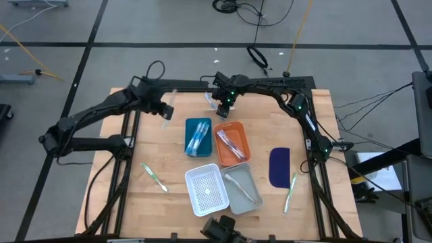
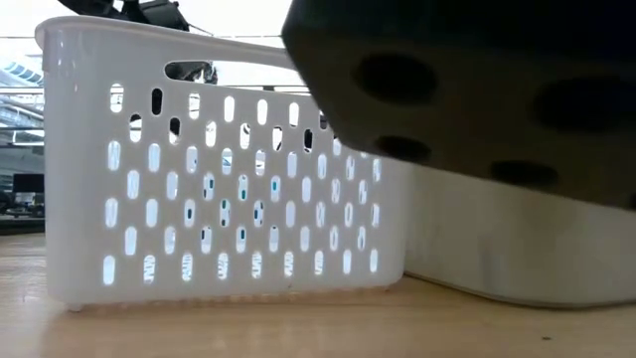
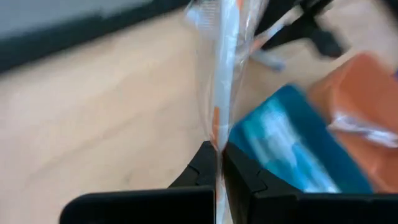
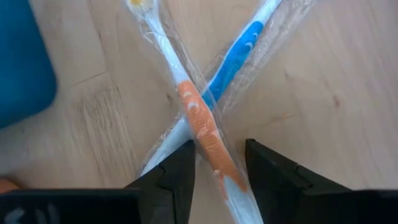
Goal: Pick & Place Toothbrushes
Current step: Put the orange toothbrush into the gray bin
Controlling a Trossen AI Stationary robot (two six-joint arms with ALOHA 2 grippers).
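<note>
My left gripper (image 1: 165, 112) is at the table's far left, left of the blue tray (image 1: 198, 136), shut on a clear-wrapped whitish toothbrush with orange accents (image 3: 219, 74). My right gripper (image 1: 223, 104) is open at the far edge, beyond the orange tray (image 1: 232, 143). It points down over two wrapped toothbrushes lying crossed on the wood, one orange (image 4: 199, 121) and one blue (image 4: 239, 59). Its fingers (image 4: 180, 168) stand on either side of the orange one's handle. The blue tray holds blue toothbrushes, the orange tray holds whitish ones. My left gripper pinches the wrapped orange-accented toothbrush between its two fingertips (image 3: 205, 163), at a spot along its handle (image 3: 217, 134). The toothbrush runs along the fingers and sticks out ahead of them, toward the table's far edge. It appears lifted off the wood.
A white perforated basket (image 1: 206, 190) and a grey tray (image 1: 241, 187) with a toothbrush stand near the front. Green toothbrushes lie at front left (image 1: 154, 177) and front right (image 1: 290, 192). A dark blue flat oblong (image 1: 279, 167) lies at the right. The basket (image 2: 219, 179) fills the low view.
</note>
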